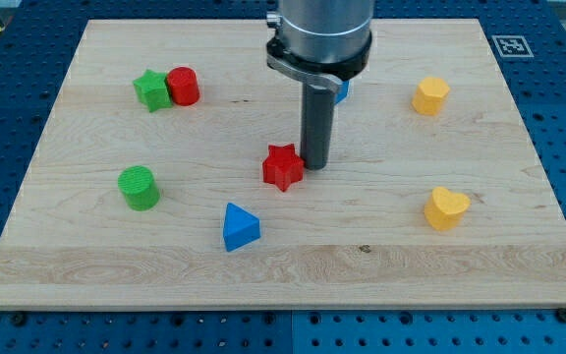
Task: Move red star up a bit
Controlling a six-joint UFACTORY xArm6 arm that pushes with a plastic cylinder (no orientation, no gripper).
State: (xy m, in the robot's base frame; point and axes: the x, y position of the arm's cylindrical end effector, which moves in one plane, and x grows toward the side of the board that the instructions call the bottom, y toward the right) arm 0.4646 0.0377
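The red star lies near the middle of the wooden board. My tip rests on the board right beside the star's right side, touching or almost touching it. The dark rod rises from there to the arm's grey body at the view's top.
A green star and a red cylinder sit together at the upper left. A green cylinder is at the left. A blue triangle lies below the star. A blue block peeks out behind the rod. A yellow block and a yellow heart are at the right.
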